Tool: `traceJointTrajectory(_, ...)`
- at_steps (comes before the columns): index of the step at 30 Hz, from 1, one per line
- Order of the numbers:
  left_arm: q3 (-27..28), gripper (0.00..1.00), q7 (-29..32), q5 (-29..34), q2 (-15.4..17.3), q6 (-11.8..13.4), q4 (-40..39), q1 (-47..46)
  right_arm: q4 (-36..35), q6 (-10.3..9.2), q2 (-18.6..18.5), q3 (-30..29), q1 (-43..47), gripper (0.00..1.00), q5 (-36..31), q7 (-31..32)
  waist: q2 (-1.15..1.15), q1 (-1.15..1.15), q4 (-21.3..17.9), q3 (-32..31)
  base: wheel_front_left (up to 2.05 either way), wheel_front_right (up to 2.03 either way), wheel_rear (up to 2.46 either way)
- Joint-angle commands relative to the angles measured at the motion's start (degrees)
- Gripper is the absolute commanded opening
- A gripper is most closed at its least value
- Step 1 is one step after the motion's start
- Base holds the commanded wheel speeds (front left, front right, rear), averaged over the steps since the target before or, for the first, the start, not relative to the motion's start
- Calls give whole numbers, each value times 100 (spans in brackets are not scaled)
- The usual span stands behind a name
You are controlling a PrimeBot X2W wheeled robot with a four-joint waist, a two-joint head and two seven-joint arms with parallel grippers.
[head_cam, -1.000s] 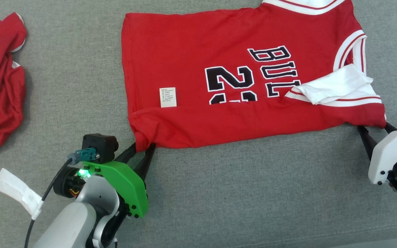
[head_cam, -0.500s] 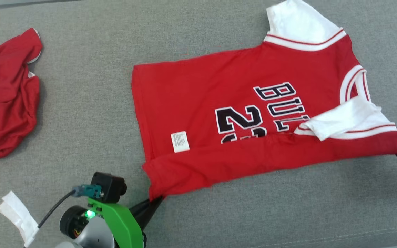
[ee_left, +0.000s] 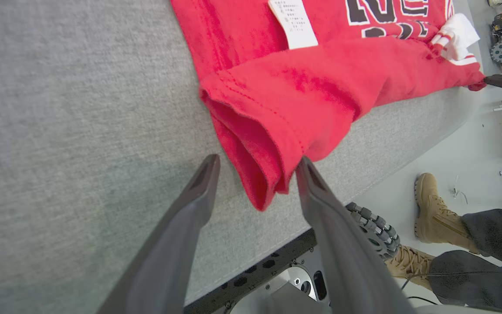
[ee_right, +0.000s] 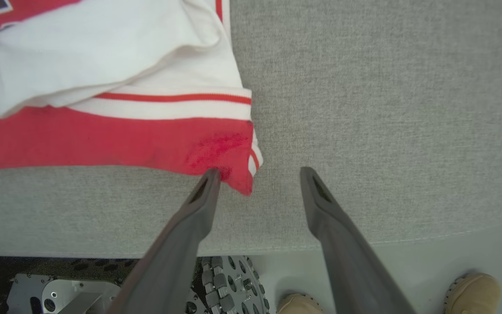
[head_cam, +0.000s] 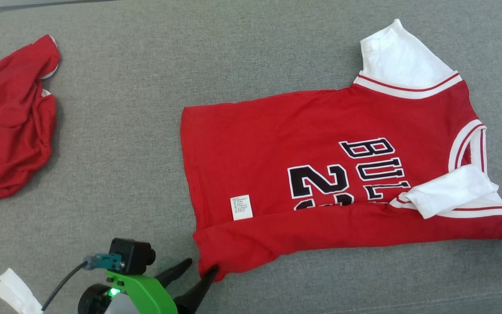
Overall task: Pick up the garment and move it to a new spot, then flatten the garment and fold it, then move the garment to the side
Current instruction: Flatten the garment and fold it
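looking along your left gripper, you see its two dark fingers spread wide and holding nothing. the doubled-over hem corner of the red jersey lies between them, and the finger on the right of that view touches the cloth. just past the tips, a white care label sits on the red fabric. your right gripper is spread and empty too. one fingertip touches a corner of the jersey, and the other is over bare grey fabric surface. ahead of it, a white sleeve is folded onto the red. in the head view the jersey lies flat between both grippers, its near edge folded up over the number. well off to the left gripper's outer side lies a second red garment. tan boots stand on the floor beyond the surface's edge.
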Motion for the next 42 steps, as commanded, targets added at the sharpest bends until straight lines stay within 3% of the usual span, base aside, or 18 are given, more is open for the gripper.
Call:
traceJointTrajectory(1,84,100,-54,29,31,22,14,-160,-34,-8,22,-71,-112,100,-67,-39,0,0,-1,-7,0,0,0)
traceJointTrajectory(9,647,100,15,221,578,120,-230,-718,-621,-6,-94,-276,-1102,100,-159,-252,0,0,-48,373,0,0,0)
traceJointTrajectory(13,780,100,57,404,433,151,-61,-1657,-470,-6,-100,27,-2356,100,-433,-387,0,0,49,924,0,0,0)
traceJointTrajectory(18,741,100,201,595,131,66,479,-2950,185,-6,210,744,-4342,100,-1171,-461,0,0,159,1887,0,0,0)
traceJointTrajectory(22,649,100,101,673,-154,-74,1035,-3633,1097,-8,640,1079,-5553,100,-1834,-765,0,0,295,2294,0,0,0)
traceJointTrajectory(27,362,100,79,790,-402,-280,1642,-3953,2268,-8,930,1326,-6189,100,-2276,-1027,0,0,425,2276,0,0,0)
traceJointTrajectory(34,139,100,197,648,-558,-464,1704,-3973,3006,-3,957,1601,-6273,100,-2199,-1197,0,0,441,2182,0,0,0)
traceJointTrajectory(35,100,100,245,583,-580,-507,1651,-3953,3072,-3,933,1642,-6266,98,-2145,-1221,0,0,427,2154,0,0,0)
traceJointTrajectory(36,90,100,276,541,-600,-527,1613,-3941,3101,-3,915,1661,-6279,56,-2114,-1225,0,0,419,2139,0,0,0)
traceJointTrajectory(37,74,100,311,515,-605,-539,1566,-3941,3126,-3,889,1685,-6286,42,-2071,-1212,0,0,408,2123,0,0,0)
traceJointTrajectory(38,71,100,329,488,-607,-543,1540,-3947,3144,-3,869,1707,-6292,38,-2038,-1209,0,0,399,2111,0,0,0)
traceJointTrajectory(42,3,100,372,551,-589,-569,1480,-4015,3221,-5,866,1776,-6334,51,-1933,-1282,0,0,348,2046,0,0,0)
